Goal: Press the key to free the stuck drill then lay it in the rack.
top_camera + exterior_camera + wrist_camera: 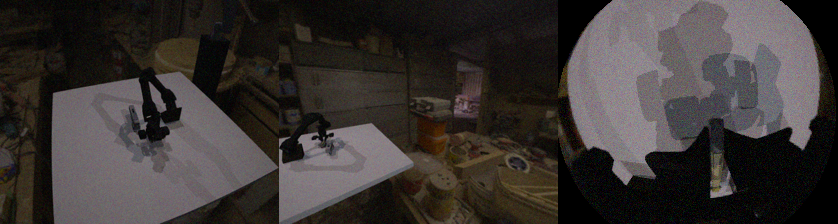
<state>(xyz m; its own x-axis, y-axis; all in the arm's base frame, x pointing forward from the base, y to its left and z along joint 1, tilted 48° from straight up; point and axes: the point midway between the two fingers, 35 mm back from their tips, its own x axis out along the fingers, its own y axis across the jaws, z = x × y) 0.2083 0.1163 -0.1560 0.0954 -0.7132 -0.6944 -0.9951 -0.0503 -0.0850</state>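
Plainly, the white table (95,178) (351,178) is the biggest thing, carrying the black arm (146,93) (300,129). The arm bends over so its gripper (152,140) (323,143) (711,128) points down, jaws nearly together. Smaller, a long grey block (133,117) (330,149) lies near the gripper. Smallest is a slim grey-and-yellow piece (716,162), perhaps the drill, showing in the narrow gap between the jaws; I can't tell whether they clamp it.
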